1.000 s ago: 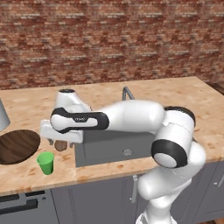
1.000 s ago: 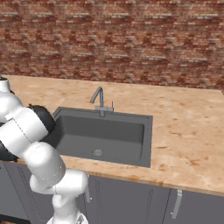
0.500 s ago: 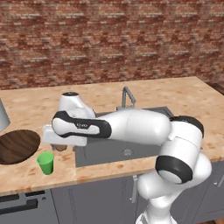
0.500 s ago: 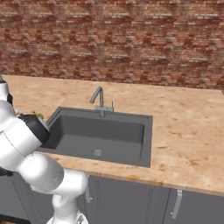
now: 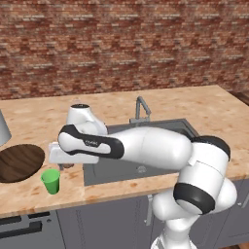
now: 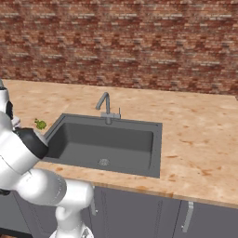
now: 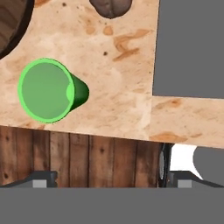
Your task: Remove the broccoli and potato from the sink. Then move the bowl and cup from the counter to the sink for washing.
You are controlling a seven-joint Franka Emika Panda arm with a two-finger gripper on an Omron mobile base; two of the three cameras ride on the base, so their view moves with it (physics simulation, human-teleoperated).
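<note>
Hovering gripper (image 7: 109,177) above cup (image 7: 49,90)

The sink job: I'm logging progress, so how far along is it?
Done: the sink holds no food; the broccoli lies on the counter and the potato sits beside the basin. In hand: the open end effector is above the cup, holding nothing. Left: cup and bowl are on the counter, not yet moved.

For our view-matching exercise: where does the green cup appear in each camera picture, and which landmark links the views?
Left base view: cup lower left, on the counter's front edge.
Right base view: not visible.
Hand view: cup centre left, seen from above.
Shared landmark: the sink.
</note>
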